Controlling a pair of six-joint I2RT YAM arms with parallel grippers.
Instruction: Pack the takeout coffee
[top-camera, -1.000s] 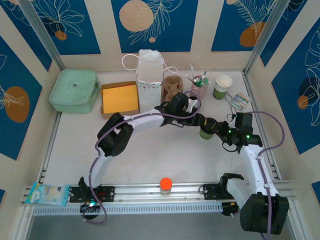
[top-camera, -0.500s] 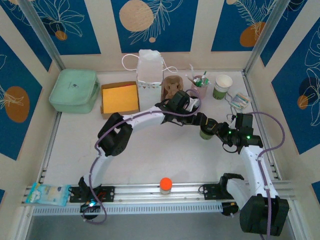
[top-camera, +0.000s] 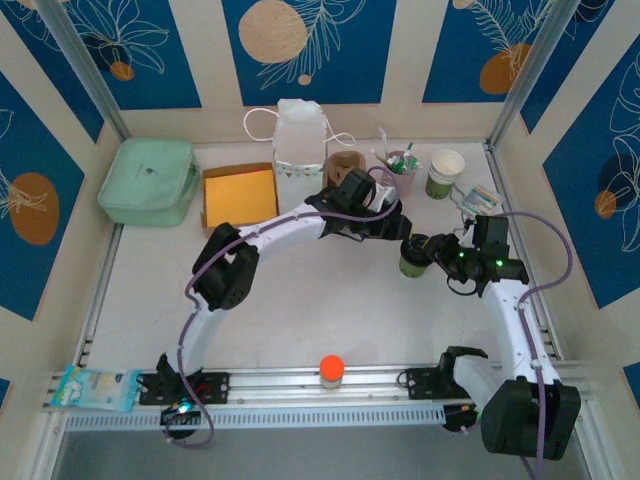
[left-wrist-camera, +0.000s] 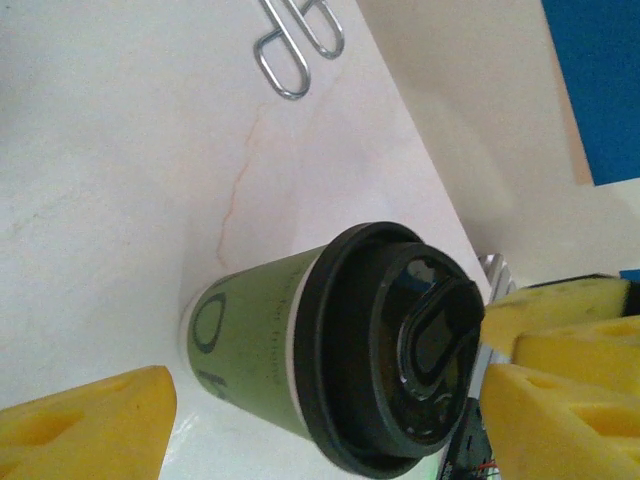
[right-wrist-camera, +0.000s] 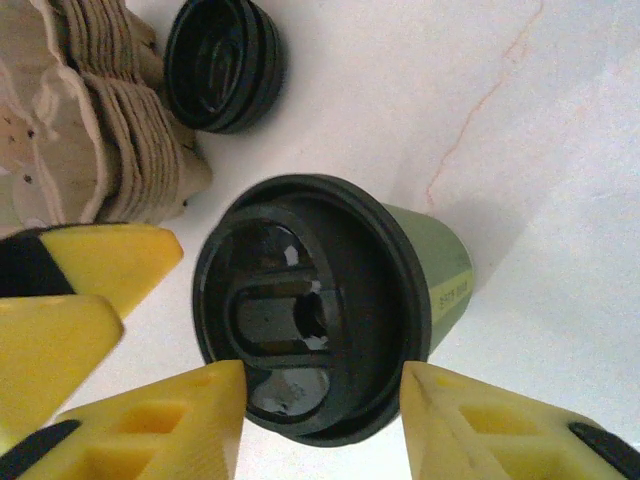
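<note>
Takeout coffee (top-camera: 412, 264): upright on table (top-camera: 300, 310), right of centre, black lid on. Right gripper (right-wrist-camera: 318, 375) astride the lid, fingers close on both sides, contact unclear. Left gripper (left-wrist-camera: 320, 400) spread wide about the cup. Beyond, spare black lid (right-wrist-camera: 225, 65) beside cardboard carriers (right-wrist-camera: 90, 110).

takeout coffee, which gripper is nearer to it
Right. The right gripper has its jaws closely flanking the takeout coffee; the left gripper, wide open, is spread more loosely about it.

takeout coffee (top-camera: 411, 266) at right hand (top-camera: 424, 252)
</note>
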